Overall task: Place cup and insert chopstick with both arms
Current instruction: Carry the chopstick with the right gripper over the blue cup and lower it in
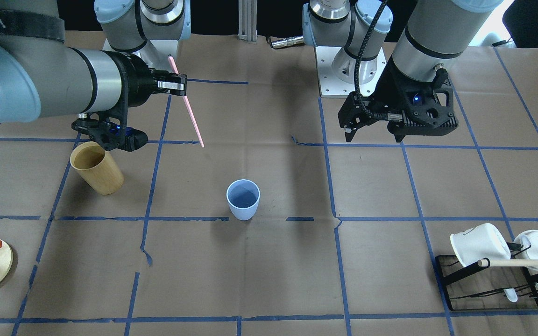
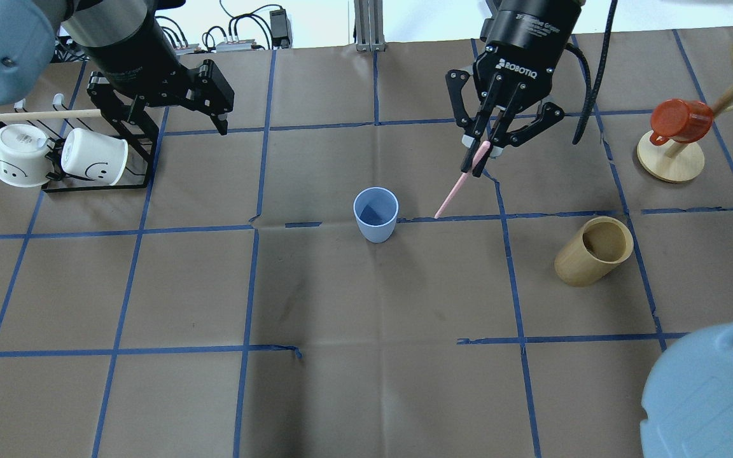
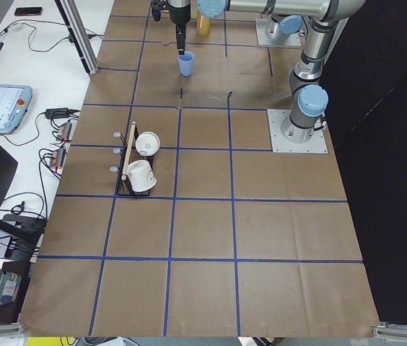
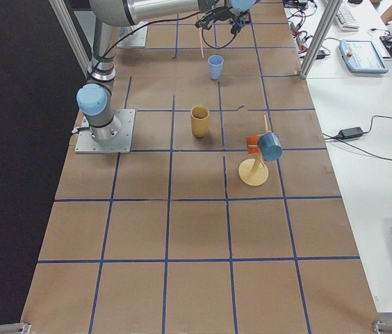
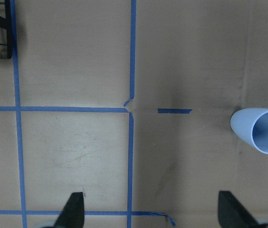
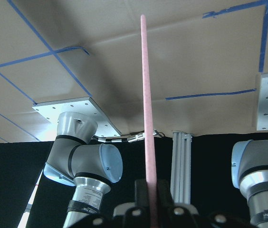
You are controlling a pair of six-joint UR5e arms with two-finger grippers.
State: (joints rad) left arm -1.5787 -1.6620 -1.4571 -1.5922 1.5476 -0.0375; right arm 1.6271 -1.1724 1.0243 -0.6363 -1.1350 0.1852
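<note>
A: Our cup stands upright mid-table, far from every edge; the right gripper clamps the slanted chopstick near it.
B: We may clip the rim and topple it; our left gripper gapes empty, well apart.

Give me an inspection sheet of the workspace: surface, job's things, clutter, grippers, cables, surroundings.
Surface: brown paper table with blue tape grid; small tears.
Job's things: cup upright, empty; chopstick tilted, held above the table, outside the cup.
Clutter: wooden cup; red mug on stand; two white mugs on rack.
Grippers: left gripper jaws open, empty; right gripper jaws shut on chopstick.
Cables: black cable at right wrist; loose cables behind the table.
Surroundings: teach pendant on side desk.
</note>
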